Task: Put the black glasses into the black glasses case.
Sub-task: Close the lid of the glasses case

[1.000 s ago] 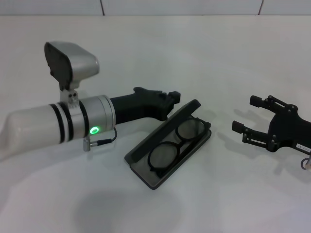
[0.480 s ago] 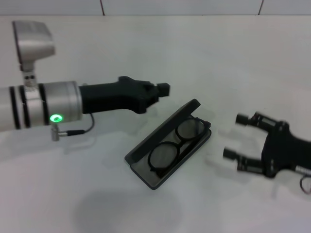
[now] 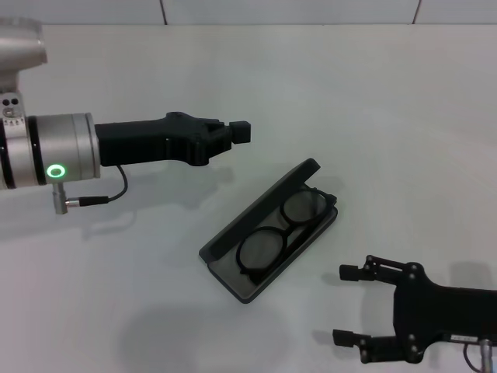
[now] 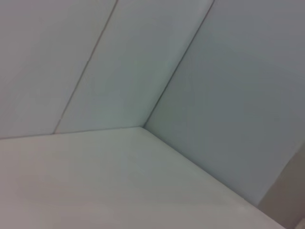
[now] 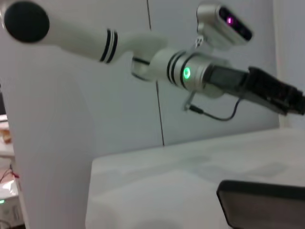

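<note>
The black glasses point(image 3: 281, 230) lie folded inside the black glasses case point(image 3: 239, 283), which lies open at the middle of the white table, its lid point(image 3: 256, 210) raised along the left side. My left gripper point(image 3: 241, 133) is held in the air to the left of and behind the case, apart from it. My right gripper point(image 3: 347, 305) is open and empty, low at the front right, to the right of the case. The right wrist view shows a dark end of the case point(image 5: 262, 200) and the left gripper point(image 5: 281, 93) beyond it. The left wrist view shows only table and wall.
The white table point(image 3: 349, 101) runs back to a tiled wall. The left arm's silver wrist with a green light point(image 3: 56, 171) and its cable point(image 3: 116, 186) hang over the left part of the table.
My left gripper has risen and drawn back to the left, away from the case lid. My right gripper has moved toward the table's front edge. The glasses and the case have not moved.
</note>
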`<state>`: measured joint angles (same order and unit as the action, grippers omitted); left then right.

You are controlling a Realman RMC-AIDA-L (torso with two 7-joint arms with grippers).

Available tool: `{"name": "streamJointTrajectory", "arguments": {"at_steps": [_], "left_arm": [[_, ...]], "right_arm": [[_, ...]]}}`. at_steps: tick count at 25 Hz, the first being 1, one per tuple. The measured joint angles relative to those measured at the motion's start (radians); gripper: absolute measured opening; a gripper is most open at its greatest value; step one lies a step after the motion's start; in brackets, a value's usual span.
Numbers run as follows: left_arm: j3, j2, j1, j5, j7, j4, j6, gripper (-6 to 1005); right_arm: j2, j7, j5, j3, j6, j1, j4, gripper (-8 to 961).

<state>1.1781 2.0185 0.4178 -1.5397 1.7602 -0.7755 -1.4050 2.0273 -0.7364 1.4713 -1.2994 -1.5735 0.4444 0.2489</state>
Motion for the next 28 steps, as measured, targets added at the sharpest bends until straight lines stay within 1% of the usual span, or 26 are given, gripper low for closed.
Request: {"name": "streamJointTrajectory", "arguments": {"at_steps": [4, 15, 19, 23, 28], "left_arm": [[-0.001, -0.003, 0.015, -0.008, -0.003, 0.017, -0.001, 38], [-0.002, -0.006, 0.032, -0.012, -0.005, 0.01, -0.002, 39], [-0.002, -0.006, 0.041, -0.012, -0.003, 0.01, -0.002, 39], [-0.002, -0.006, 0.043, -0.012, -0.002, 0.008, -0.008, 39], [-0.002, -0.006, 0.049, -0.012, -0.001, 0.009, -0.014, 40]], "right_arm": [[0.0, -0.037, -0.01, -0.011, 0.027, 0.024, 0.0, 832], [0.001, -0.099, -0.025, -0.044, 0.106, 0.089, -0.013, 833], [0.001, -0.121, -0.049, -0.075, 0.149, 0.104, -0.026, 833], [0.001, -0.123, -0.14, -0.158, 0.197, 0.11, -0.025, 833], [0.001, -0.128, -0.295, -0.323, 0.27, 0.118, -0.004, 833]]}}
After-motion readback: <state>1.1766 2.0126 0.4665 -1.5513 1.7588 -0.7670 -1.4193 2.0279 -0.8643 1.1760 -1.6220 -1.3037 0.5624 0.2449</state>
